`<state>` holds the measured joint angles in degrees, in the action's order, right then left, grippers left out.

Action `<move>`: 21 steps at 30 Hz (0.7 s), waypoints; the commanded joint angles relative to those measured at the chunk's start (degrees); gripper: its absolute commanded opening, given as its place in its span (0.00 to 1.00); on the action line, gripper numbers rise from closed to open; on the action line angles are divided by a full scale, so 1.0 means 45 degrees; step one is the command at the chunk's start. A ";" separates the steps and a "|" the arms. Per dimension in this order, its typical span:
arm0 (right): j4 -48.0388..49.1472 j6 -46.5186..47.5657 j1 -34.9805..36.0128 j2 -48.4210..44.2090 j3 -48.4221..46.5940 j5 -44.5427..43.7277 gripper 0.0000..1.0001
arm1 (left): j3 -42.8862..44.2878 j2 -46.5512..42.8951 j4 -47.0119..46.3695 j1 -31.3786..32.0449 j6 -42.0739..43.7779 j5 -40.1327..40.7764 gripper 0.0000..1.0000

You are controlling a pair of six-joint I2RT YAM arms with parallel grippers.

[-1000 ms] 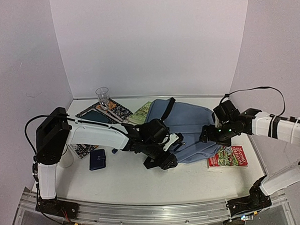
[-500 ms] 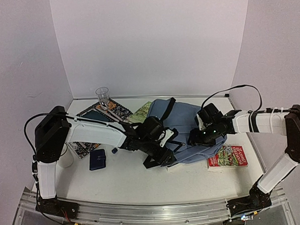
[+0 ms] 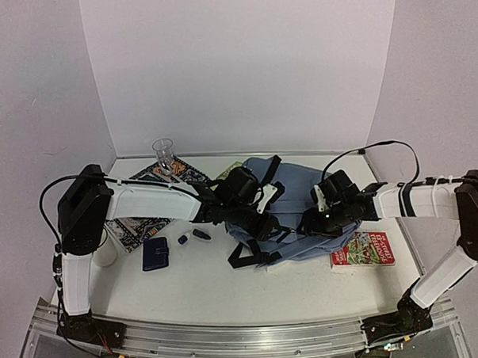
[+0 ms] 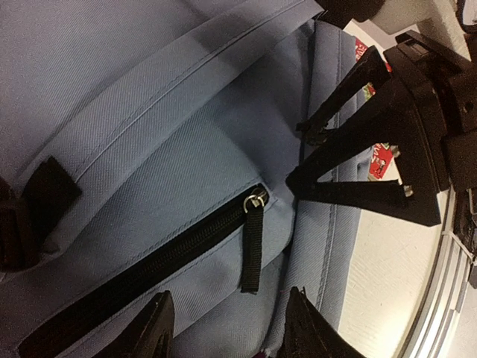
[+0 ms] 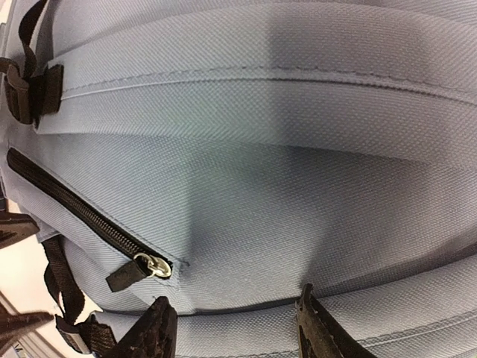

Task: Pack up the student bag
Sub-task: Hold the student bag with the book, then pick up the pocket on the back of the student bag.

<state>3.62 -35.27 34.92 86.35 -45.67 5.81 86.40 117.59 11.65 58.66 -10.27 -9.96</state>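
Observation:
The student bag [image 3: 295, 194], a big soft grey-blue backpack with black straps, lies mid-table between both arms. My left gripper [image 3: 262, 219] is at its left front; in the left wrist view the gripper [image 4: 227, 332] has its jaws half apart, above the bag fabric just below the black zip pull [image 4: 253, 250]. My right gripper [image 3: 313, 223] is at the bag's right front. In the right wrist view this gripper [image 5: 238, 330] is open over a seam fold, and the pocket zip pull [image 5: 141, 271] lies to the left. The bag's inside is hidden.
A red book [image 3: 363, 249] lies right of the bag. A dark blue wallet [image 3: 155, 253], a small blue item and a small black one lie to the left. Patterned books [image 3: 135, 229], a green book [image 3: 230, 172] and a glass [image 3: 163, 153] sit at the back left.
Both grippers closed in on the bag. The left one moved back and up, and a black strap now hangs at the front. The right gripper moved left onto the bag.

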 commanded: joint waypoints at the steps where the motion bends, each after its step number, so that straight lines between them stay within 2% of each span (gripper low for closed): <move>1: -0.0319 -0.0291 0.0058 0.0339 0.0189 0.0762 0.54 | 0.0685 0.0499 -0.0460 0.0154 0.0622 -0.0127 0.52; 9: 0.0013 -0.0546 0.0063 0.0650 0.0207 0.1079 0.53 | 0.1051 0.1477 -0.0535 0.0580 0.1372 0.0636 0.51; 14: 0.0122 -0.0664 0.0063 0.0813 0.0205 0.1170 0.52 | 0.1094 0.1930 -0.0539 0.1017 0.1781 0.1931 0.51; 19: 0.0191 -0.0726 0.0071 0.0910 0.0149 0.1285 0.51 | 0.0915 0.2372 -0.0553 0.1286 0.1953 0.3674 0.41; 21: 0.0197 -0.0743 0.0065 0.0915 0.0161 0.1252 0.51 | 0.0757 0.2387 -0.0551 0.1384 0.1995 0.3864 0.33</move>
<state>6.97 -37.55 34.89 88.91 -45.67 8.43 89.60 125.76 10.07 63.56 -2.79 3.11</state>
